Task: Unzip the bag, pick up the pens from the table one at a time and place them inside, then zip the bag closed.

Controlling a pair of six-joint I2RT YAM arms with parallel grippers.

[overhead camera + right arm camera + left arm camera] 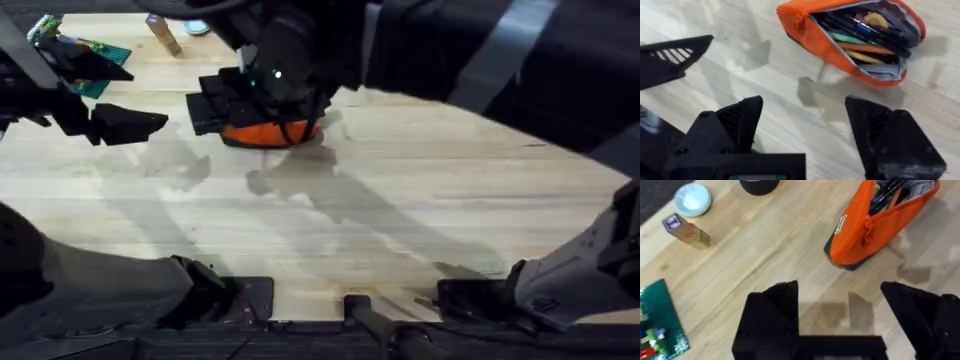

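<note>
The bag lies unzipped on the surface in the overhead's upper middle, both claws spread and empty; one should pin an end, the other draw the zipper.

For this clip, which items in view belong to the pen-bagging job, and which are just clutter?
Job: orange bag, unzipped; pens and other items inside it; table.

Clutter: white round lid; small wooden block; green board; black round object.

Matte black angular fingers are being shown on both arms; a green indicator light is glowing.
</note>
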